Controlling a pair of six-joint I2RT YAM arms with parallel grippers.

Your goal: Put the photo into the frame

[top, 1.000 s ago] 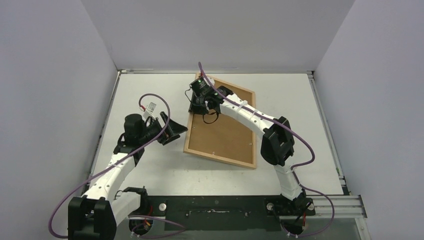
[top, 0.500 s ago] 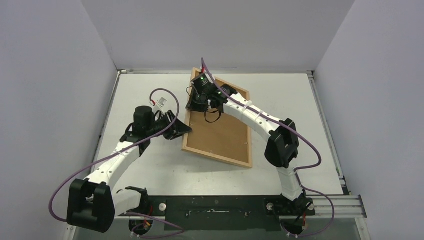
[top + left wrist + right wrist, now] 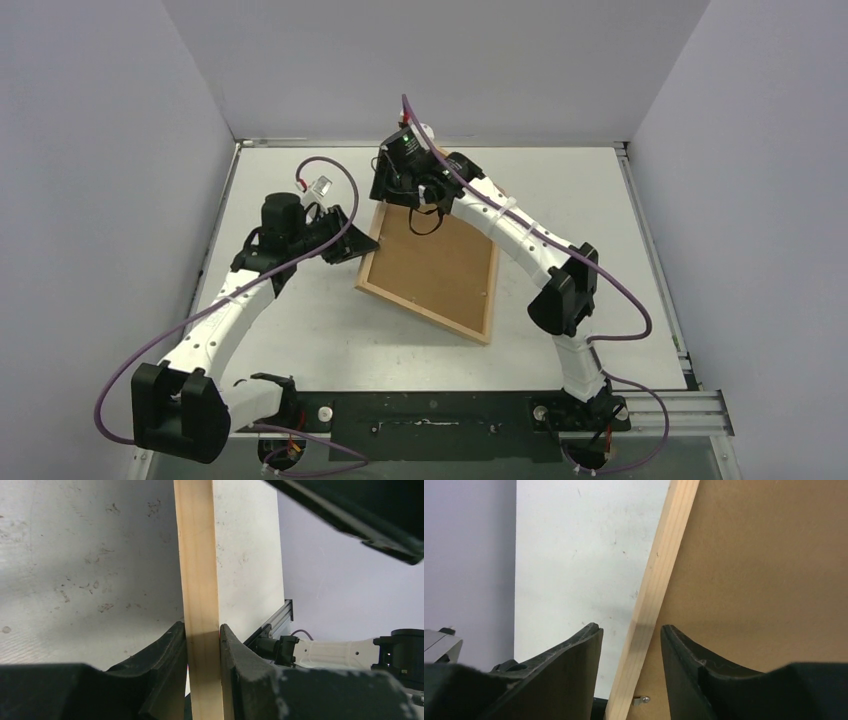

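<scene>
The frame (image 3: 422, 314) is turned back side up at the table's middle, skewed, showing its brown backing board (image 3: 435, 262). My left gripper (image 3: 365, 243) is shut on the frame's left rail; in the left wrist view both pads press the pale wood rail (image 3: 197, 570) at the left gripper (image 3: 203, 635). My right gripper (image 3: 395, 195) is over the frame's left rail, toward its far end. It stands open astride the rail (image 3: 661, 565), and the right gripper (image 3: 630, 630) has a gap beside its left finger. The photo is not in view.
Grey walls close in the white table (image 3: 300, 330) on three sides. An aluminium rail (image 3: 690, 405) runs along the near right edge. A small metal clip (image 3: 642, 699) sticks out of the backing board (image 3: 764, 570). Purple cables (image 3: 330, 175) loop above both arms.
My left gripper moved in and shut on the frame's left rail. The right gripper opened off the rail. The frame swung and slid leftward.
</scene>
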